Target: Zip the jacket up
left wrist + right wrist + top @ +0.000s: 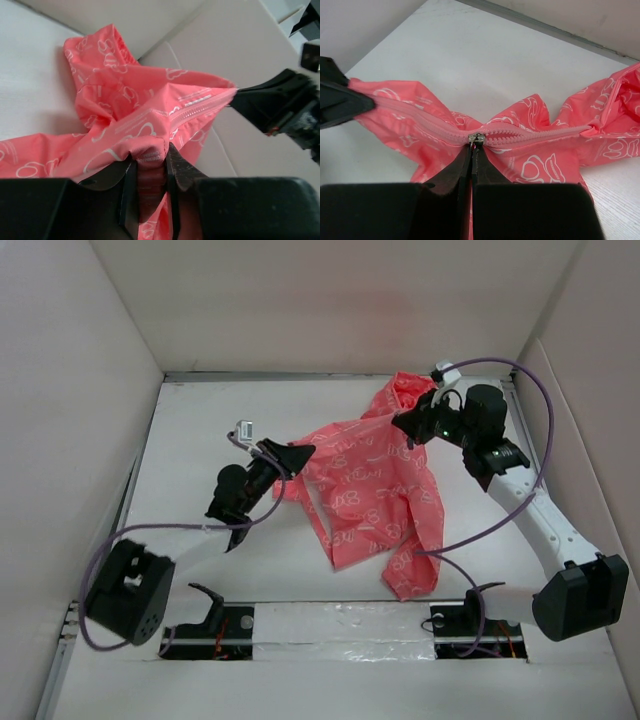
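The coral-pink jacket point(372, 492) with its pale printed pattern lies crumpled mid-table, partly lifted and stretched between both grippers. My left gripper point(298, 453) is shut on a fold of the jacket's edge by the zipper's end point(150, 156). My right gripper point(402, 426) is shut on the metal zipper pull point(479, 137) partway along the pink zipper point(420, 125). In the right wrist view the teeth are joined left of the slider, toward the left gripper point(340, 102), and gape open to its right. The hood end point(405, 390) bunches behind the right gripper. No chest logo shows.
White walls enclose the table on the left, back and right. A metal strip point(300, 375) runs along the back edge. Purple cables point(540, 390) loop from both arms. Two black holders point(212, 606) point(470, 608) stand at the near edge.
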Controlling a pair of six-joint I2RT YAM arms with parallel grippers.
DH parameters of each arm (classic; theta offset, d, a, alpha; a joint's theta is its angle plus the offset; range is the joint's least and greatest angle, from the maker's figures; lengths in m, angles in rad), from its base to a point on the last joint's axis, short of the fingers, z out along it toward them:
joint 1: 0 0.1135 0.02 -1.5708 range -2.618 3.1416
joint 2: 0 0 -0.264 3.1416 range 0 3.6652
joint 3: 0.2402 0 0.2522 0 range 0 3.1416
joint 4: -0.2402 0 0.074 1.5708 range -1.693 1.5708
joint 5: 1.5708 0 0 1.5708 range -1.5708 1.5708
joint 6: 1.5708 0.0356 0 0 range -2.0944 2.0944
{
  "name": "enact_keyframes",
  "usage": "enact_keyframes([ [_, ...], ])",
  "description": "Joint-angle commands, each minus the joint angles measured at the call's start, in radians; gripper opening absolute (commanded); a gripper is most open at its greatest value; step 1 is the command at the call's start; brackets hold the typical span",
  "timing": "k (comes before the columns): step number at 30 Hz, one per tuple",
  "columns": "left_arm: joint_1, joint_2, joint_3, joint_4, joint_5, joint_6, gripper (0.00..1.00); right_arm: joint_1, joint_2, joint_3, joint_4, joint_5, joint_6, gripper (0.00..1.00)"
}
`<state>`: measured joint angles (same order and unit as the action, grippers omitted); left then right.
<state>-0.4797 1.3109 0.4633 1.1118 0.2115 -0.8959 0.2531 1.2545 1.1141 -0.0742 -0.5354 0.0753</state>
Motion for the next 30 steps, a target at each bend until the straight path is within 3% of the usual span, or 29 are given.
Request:
enact_keyframes([
  [1,0.029,-0.226,-0.006,-0.036,-0.016,0.044,0.0,-0.017,-0.009,0.075,0.018,0.0,-0.018,0.0],
  [5,0.029,-0.598,0.087,-0.509,-0.24,0.196,0.0,-0.017,0.022,0.156,-0.073,0.113,-0.063,0.0],
  [7,0.003,-0.682,0.133,-0.607,-0.384,0.21,0.0,-0.028,0.06,0.214,-0.113,0.159,-0.095,0.0],
  [8,0.003,-0.74,0.146,-0.642,-0.388,0.209,0.0,-0.038,0.077,0.239,-0.136,0.163,-0.117,0.0],
  [11,0.003,-0.779,0.268,-0.792,-0.403,0.235,0.0,-0.049,0.151,0.335,-0.22,0.188,-0.164,0.0],
  [15,0.003,-0.777,0.44,-0.955,-0.448,0.307,0.0,-0.098,0.218,0.368,-0.176,0.264,-0.131,0.0],
  [17,0.003,-0.756,0.495,-0.994,-0.457,0.327,0.0,-0.098,0.264,0.409,-0.216,0.229,-0.127,0.0],
  [21,0.003,-0.63,0.529,-1.061,-0.321,0.285,0.0,-0.087,0.244,0.391,-0.124,0.094,-0.086,0.0],
  [23,0.003,-0.535,0.497,-1.057,-0.259,0.244,0.31,-0.078,0.229,0.385,-0.116,0.066,-0.091,0.0],
  [25,0.003,-0.465,0.465,-1.008,-0.143,0.223,0.72,-0.078,0.201,0.369,-0.116,0.058,-0.095,0.0],
  [27,0.003,-0.342,0.462,-0.925,-0.088,0.215,0.87,-0.066,0.175,0.356,-0.114,0.054,-0.1,0.0],
  [30,-0.01,-0.204,0.492,-0.889,-0.118,0.238,0.96,-0.055,0.157,0.326,-0.105,0.038,-0.1,0.0],
])
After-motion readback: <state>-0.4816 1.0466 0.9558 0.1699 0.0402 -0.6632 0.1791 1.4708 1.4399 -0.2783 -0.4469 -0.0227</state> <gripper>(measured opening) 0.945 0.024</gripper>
